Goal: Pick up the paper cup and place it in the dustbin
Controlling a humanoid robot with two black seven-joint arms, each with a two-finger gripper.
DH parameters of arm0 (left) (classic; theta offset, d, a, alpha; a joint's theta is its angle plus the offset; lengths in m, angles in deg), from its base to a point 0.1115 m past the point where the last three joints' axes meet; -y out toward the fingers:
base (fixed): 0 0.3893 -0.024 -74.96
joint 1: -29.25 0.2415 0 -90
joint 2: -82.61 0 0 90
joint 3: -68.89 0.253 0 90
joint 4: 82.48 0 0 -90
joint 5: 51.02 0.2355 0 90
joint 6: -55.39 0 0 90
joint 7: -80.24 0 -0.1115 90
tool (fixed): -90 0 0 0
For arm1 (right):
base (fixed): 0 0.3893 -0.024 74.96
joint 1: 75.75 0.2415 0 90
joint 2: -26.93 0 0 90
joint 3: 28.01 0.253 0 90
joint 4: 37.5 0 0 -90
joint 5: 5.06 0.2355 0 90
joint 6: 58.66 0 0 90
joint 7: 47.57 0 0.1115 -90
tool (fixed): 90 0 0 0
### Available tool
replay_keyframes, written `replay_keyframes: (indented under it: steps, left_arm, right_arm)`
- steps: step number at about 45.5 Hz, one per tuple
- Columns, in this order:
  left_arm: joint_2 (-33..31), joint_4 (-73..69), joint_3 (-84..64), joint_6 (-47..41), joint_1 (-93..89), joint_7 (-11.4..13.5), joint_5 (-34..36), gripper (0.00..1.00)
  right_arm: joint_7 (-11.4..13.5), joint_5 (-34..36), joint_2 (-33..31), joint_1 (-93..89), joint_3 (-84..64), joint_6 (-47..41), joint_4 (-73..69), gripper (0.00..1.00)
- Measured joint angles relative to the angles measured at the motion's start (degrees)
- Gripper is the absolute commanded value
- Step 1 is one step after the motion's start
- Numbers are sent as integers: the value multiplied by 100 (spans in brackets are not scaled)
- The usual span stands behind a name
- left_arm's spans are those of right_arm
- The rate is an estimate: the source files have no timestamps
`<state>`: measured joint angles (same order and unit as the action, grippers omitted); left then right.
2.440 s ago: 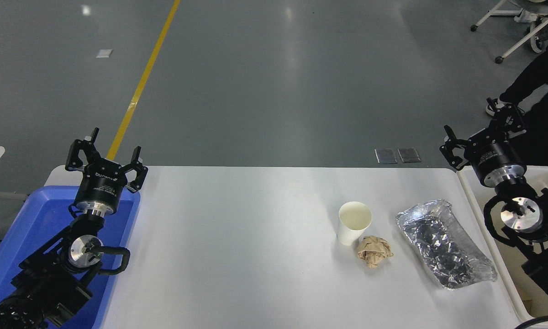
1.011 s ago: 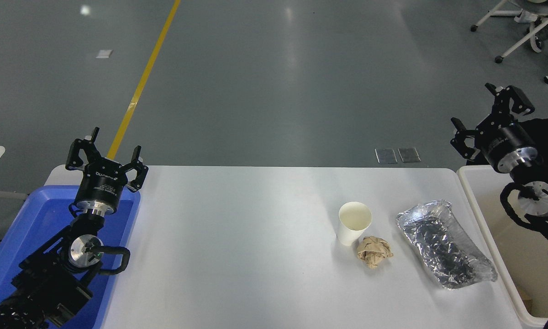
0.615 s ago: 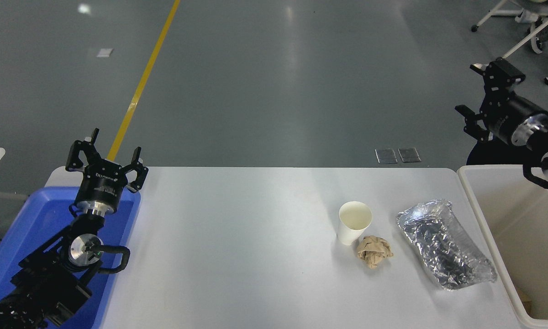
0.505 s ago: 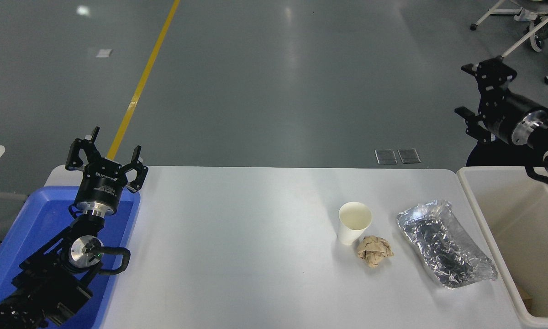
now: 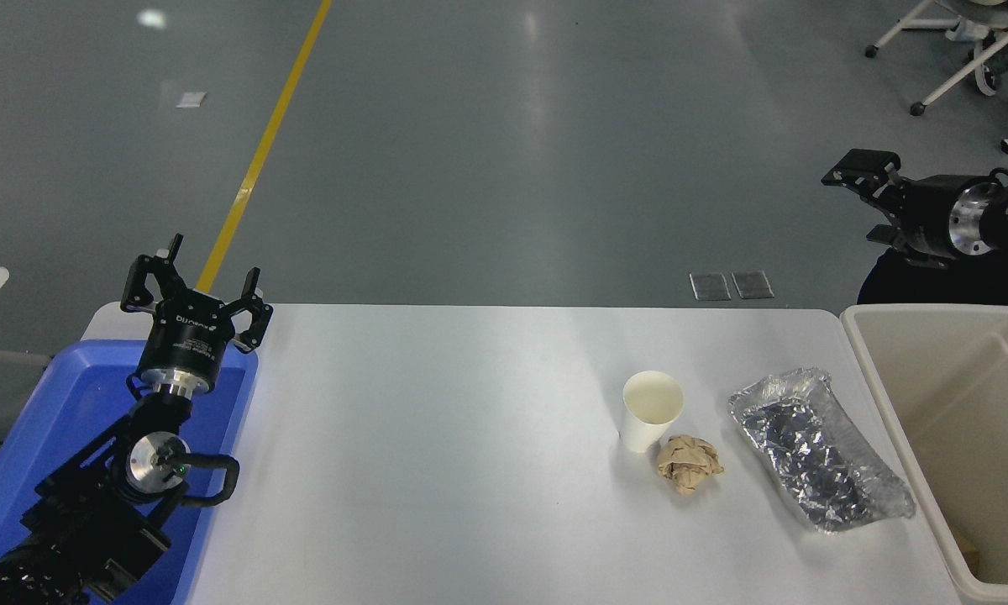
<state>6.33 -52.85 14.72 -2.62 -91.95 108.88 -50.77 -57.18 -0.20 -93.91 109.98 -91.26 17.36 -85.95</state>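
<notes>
- At the right edge, above the far end of the dustbin (image 5: 916,420), the right pincer (image 5: 858,197) hangs in the air, pointing left, well apart from every item. Its fingers stand spread and hold nothing; judged ready for an approach.
- The dustbin sits just off the tabletop's (image 5: 437,470) right end, open side up, so a carried item needs only a short sideways transfer.
- The paper cup (image 5: 650,410) stands upright on the tabletop, mouth up, between centre and the right end. The grasp is not yet begun.
- A crumpled brown paper ball (image 5: 688,462) touches the cup's near side; a crinkled foil tray (image 5: 819,449) lies between cup and dustbin. Both restrict clearance.
- The left pincer (image 5: 193,294) is parked, fingers spread, over a blue tub (image 5: 42,420).
</notes>
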Motion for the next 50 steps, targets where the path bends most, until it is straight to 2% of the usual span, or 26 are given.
replay_keyframes:
  steps: [8, 18, 35, 50]
  left_arm:
    - [0, 0, 0, 0, -1, 0, 1, 98]
    - [0, 0, -1, 0, -1, 0, 1, 98]
    - [-1, -1, 0, 0, 0, 0, 2, 98]
    - [-1, -1, 0, 1, 0, 0, 1, 98]
  right_arm:
    - [6, -28, 418, 727, -1001, -72, -443, 100]
    - [-2, -41, 884, 1660, -1540, -495, -1190, 100]
    - [-5, -46, 1487, 2976, -1717, -1521, -2450, 100]
    - [-5, -46, 1741, 3596, -1344, -2466, -3080, 100]
